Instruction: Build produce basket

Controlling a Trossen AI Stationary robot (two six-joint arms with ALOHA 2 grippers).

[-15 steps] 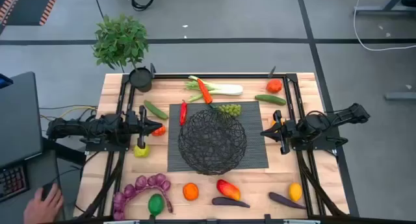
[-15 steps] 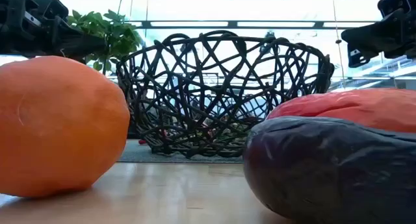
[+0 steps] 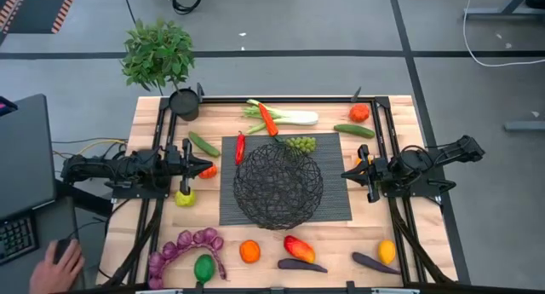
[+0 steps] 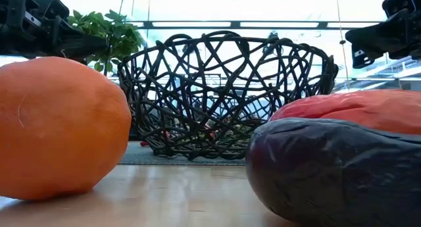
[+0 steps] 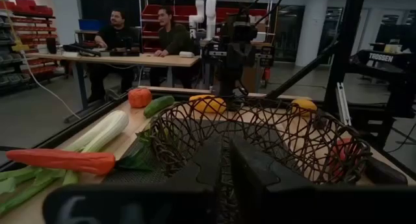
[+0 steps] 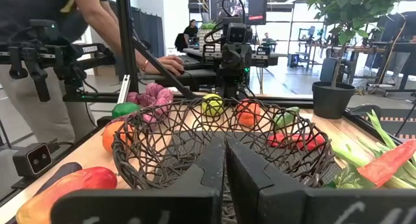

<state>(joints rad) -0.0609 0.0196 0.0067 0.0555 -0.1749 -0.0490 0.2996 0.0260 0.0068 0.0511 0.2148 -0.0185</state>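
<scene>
Counter (image 3: 375,243): basket (image 3: 278,185) sits mid-counter on a dark mat (image 3: 336,179), empty, produce scattered round the edges. My left pincer (image 3: 207,167) hangs nr the left edge, my right pincer (image 3: 347,174) nr the right edge, both clenched on nothing, basket btwn them. Leek (image 3: 289,117) lies by the far edge; orange (image 3: 249,251) by the near edge.

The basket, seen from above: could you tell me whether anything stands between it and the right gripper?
Nothing visible does. The right gripper, shut, hangs at the right edge of the dark mat, facing the wire basket across a bare strip of mat. The green grapes lie off that line, toward the far side.
</scene>
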